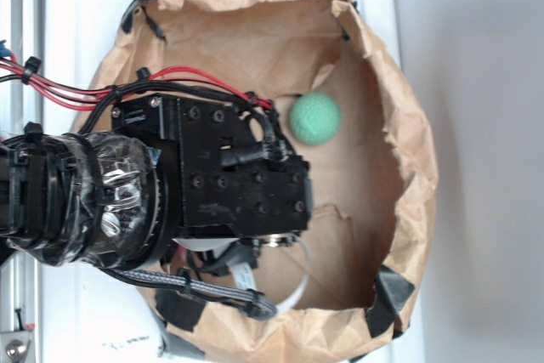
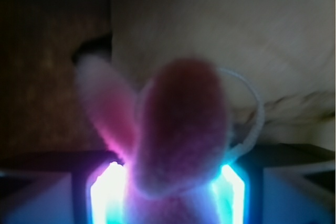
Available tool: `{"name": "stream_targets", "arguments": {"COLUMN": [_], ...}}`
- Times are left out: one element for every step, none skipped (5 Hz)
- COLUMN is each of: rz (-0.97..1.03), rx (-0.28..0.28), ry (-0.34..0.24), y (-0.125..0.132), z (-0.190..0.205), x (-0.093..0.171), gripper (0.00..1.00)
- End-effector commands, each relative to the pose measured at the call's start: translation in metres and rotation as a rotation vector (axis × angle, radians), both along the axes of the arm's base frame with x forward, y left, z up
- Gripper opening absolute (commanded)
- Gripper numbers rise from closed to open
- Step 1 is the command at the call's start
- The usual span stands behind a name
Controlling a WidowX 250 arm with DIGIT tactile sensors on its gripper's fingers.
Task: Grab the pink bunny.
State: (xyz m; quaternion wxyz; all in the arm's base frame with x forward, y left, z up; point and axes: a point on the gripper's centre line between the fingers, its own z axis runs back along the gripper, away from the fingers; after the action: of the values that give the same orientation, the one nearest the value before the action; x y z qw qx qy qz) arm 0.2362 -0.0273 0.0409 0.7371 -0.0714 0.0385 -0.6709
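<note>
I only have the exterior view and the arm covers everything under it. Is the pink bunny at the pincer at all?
Observer: Yes. In the wrist view the pink bunny sits right between the pincer pads, filling the gap between the two glowing pads.
Operator: Which part of it is there?
Observer: Its long ears point away from the camera; one pale pink ear leans to the left side of the picture.
Operator: Anything else close by it?
Observer: A thin white ring loops out on its right side, over the brown paper floor.
</note>
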Motion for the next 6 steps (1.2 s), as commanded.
{"name": "stream_targets", "arguments": {"rz": [0.307,0.551,0.805,0.998,1.211,1.318], "rx": [-0.088,-0.118,-0.149,-0.145,-0.115,-0.096], "ry": [-0.195,-0.261,-0.294,-0.251,-0.225,-0.214], "y": [0.022,0.037,0.048,0.049,0.045,0.042], "z": [0.064,0.080,0.091,0.099,0.111,0.122], "x": [0.040,0.049,0.049,0.044,0.037,0.036], "gripper": [0.00,0.00,0.00,0.00,0.00,0.00]}}
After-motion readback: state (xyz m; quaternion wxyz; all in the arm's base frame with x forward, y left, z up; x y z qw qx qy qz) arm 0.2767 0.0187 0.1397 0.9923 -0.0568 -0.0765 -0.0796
